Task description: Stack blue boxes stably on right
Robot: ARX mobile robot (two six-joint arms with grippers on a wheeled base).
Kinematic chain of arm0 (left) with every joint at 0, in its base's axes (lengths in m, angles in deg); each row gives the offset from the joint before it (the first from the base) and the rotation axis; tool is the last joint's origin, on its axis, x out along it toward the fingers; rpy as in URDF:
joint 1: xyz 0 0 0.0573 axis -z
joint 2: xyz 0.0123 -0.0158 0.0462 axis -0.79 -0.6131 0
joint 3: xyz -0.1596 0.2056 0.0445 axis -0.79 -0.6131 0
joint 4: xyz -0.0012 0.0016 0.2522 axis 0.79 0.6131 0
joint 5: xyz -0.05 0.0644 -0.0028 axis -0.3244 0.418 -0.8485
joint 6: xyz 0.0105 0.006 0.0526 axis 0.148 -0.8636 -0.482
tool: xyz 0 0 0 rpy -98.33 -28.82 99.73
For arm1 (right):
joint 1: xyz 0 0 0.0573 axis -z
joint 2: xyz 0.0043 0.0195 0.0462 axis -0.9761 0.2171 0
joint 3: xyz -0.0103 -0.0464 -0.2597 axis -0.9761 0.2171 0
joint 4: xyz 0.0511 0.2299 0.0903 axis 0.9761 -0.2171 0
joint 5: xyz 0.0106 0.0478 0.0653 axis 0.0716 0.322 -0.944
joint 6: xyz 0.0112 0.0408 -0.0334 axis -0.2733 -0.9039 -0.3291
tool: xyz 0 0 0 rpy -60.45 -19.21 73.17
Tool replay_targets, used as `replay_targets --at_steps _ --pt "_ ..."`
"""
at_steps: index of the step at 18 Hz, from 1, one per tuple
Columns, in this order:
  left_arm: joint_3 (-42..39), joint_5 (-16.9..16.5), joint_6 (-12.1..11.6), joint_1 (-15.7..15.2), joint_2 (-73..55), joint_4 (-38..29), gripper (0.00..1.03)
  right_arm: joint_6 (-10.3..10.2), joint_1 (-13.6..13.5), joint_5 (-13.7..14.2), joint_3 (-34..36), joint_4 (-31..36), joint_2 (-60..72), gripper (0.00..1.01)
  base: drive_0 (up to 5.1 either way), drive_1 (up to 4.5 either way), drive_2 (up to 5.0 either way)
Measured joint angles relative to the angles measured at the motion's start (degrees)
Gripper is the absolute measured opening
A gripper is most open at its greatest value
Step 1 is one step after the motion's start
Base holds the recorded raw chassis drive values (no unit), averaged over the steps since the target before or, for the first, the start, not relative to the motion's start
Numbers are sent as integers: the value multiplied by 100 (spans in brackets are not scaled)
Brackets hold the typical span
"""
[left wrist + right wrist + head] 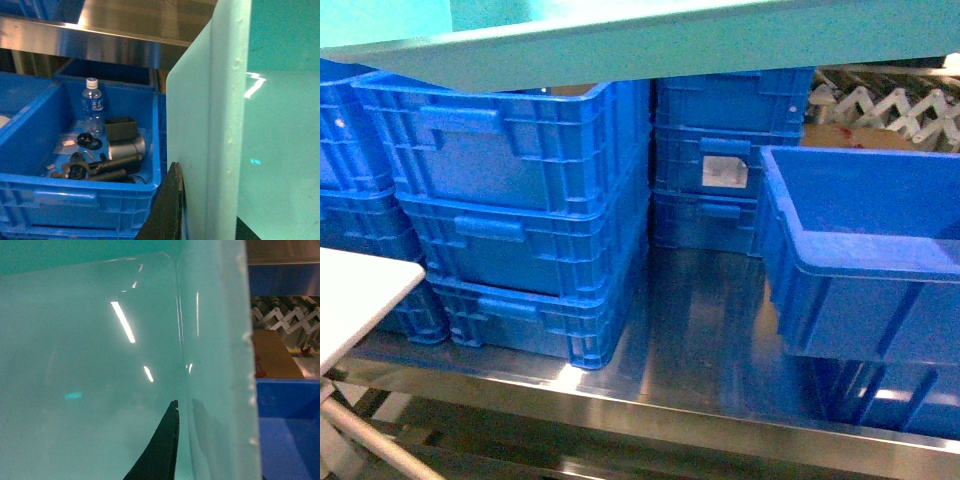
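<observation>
Head view: turquoise tub (pixel 620 40) held aloft across the top of the frame, its rolled rim running from left edge to right edge, well above the steel shelf (pixel 690 320). Royal-blue crate (pixel 865 255), open-topped, stands at the right on another blue crate, under the tub's right end and apart from it. Left of centre: stack of ribbed blue crates (pixel 520 210), three tiers showing. Further back, centre: second stack of blue crates (pixel 725 160), with a pale label window on the middle one. Behind the right crate: brown carton (pixel 855 135) and a white lattice barrier (pixel 880 100). Lower left corner: white board (pixel 355 300).

Left wrist view: left gripper (pixel 172 210) shows one dark finger lying against the outer face of the tub's wall (pixel 225 125); the other finger's tip shows on the other side of the wall, so the jaws read as closed onto that wall. Below and to the left: blue bin (pixel 80 200) holding a clear water bottle (pixel 92 107) standing upright, a dark box, a grey cylinder and black fittings. Steel ledge (pixel 100 47) above it.

Right wrist view: right gripper (pixel 162 450) shows one dark finger inside the tub, against the inner wall (pixel 90 365); its partner is out of sight, jaws apparently clamped on the wall. Crate rim (pixel 287 390) and carton (pixel 272 357) to the right.
</observation>
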Motion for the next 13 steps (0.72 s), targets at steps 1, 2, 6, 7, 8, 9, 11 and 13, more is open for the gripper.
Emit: replay_targets --at_steps 1,2,6,7,8,9,11,13 --pt "0 -2 0 0 0 0 2 0 2 0 0 -2 0 8 -149 -149 -149" --pt "0 0 -2 0 0 -4 2 0 2 0 0 -2 0 8 -149 -149 -149" --pt "-7 2 0 -28 17 2 2 -11 -55 28 0 15 0 8 326 -416 -416" --pt "-7 2 2 -17 17 0 2 -11 -33 24 0 15 0 8 240 -428 -428" --pt "-7 2 2 -11 17 0 2 -9 -33 26 0 13 0 8 240 -428 -428" --pt "-7 4 2 -11 17 0 2 -9 -33 26 0 9 0 8 240 -428 -428" --pt "-7 4 0 -7 17 -7 2 -9 -31 28 0 15 0 8 215 -155 -491" --pt "-7 0 2 -2 7 -9 2 -7 -22 26 0 -2 0 8 -68 -68 -68"
